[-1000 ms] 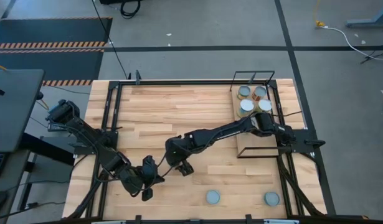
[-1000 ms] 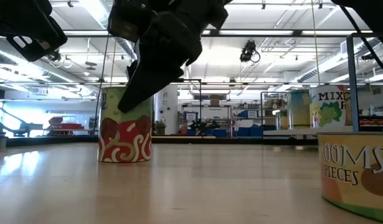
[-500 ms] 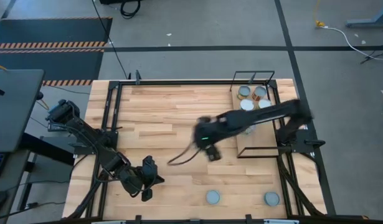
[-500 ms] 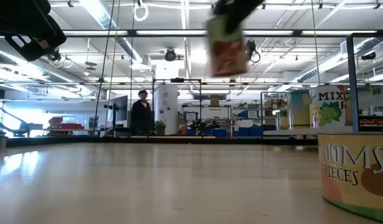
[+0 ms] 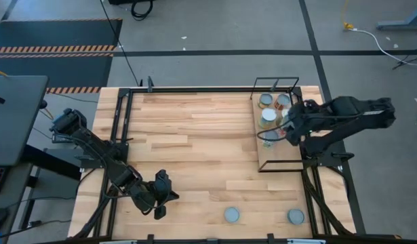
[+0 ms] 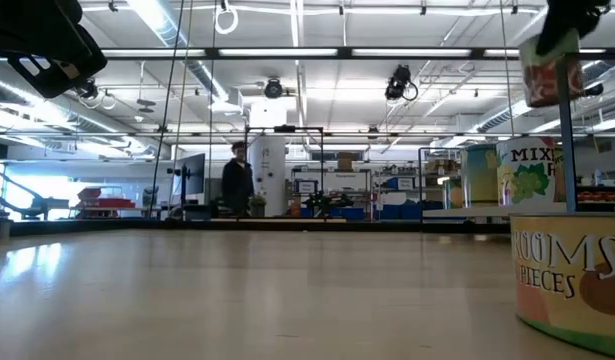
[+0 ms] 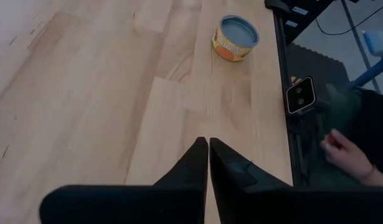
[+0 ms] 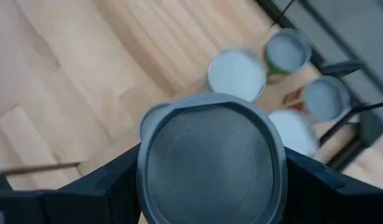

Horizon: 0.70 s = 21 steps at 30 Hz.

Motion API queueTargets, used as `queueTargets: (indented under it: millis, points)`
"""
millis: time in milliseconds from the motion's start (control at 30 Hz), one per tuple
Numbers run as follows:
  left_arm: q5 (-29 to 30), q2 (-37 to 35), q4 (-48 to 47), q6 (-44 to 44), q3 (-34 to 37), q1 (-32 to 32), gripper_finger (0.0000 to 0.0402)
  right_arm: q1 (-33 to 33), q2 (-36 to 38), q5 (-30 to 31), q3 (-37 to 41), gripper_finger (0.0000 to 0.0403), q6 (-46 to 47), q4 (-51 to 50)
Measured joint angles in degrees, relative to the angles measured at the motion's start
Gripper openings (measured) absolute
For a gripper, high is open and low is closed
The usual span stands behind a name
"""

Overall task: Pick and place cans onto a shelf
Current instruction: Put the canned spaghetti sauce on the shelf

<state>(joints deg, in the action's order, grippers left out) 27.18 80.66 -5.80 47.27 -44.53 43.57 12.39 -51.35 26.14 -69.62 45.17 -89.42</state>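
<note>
My right gripper [image 5: 290, 122] hangs over the brown shelf [image 5: 279, 154] at the table's right, shut on a can [image 8: 211, 165] with a grey top and a red and green label [image 6: 550, 76]. Several other cans stand on their bases at the shelf's far end [image 5: 266, 100], [image 8: 236, 71]. Two more cans stand near the table's front edge [image 5: 232, 215], [image 5: 295, 216]. At the near left my left gripper [image 7: 208, 148] is shut on nothing and hovers above the bare tabletop. My right gripper pinches the can by its round side wall [image 8: 142, 171], one dark finger [image 8: 110, 183] on each opposite side. The fingers slant down from above. The can is lifted clear above the shelf, its top up and roughly upright.
The black wire frame [image 5: 276, 83] rises around the shelf. A large labelled can [image 6: 572, 270] stands close to the low camera at the right. A person's hand [image 7: 347, 152] shows beyond the table's front edge, and another person stands far back in the room [image 6: 235, 180].
My right gripper has lifted the can off the middle of the table, carried it up and toward the right edge to above the shelf, and rolled its wrist on the way. The can has gone from standing on the tabletop to hanging clear.
</note>
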Motion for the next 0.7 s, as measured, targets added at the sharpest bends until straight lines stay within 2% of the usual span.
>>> queueTargets:
  millis: [133,233,367,533,700]
  points:
    - [0.0,0.0,0.0,0.0,0.0,0.0,0.0023,-0.09,5.8,-1.77,7.97,0.0288,1.97,1.78]
    - [0.0,0.0,0.02,0.0,0.0,0.0,0.0023,-0.11,7.42,-4.1,13.27,0.0288,8.25,1.69]
    - [0.0,0.0,0.02,0.0,0.0,0.0,0.0023,0.37,7.98,-3.37,17.49,0.0288,12.59,1.92]
    - [0.0,0.0,0.04,0.0,0.0,0.0,0.0023,0.37,7.36,-3.12,21.29,0.0288,11.43,5.82]
    - [0.0,0.0,0.04,0.0,0.0,0.0,0.0023,0.24,7.08,-3.36,24.37,0.0288,12.93,5.52]
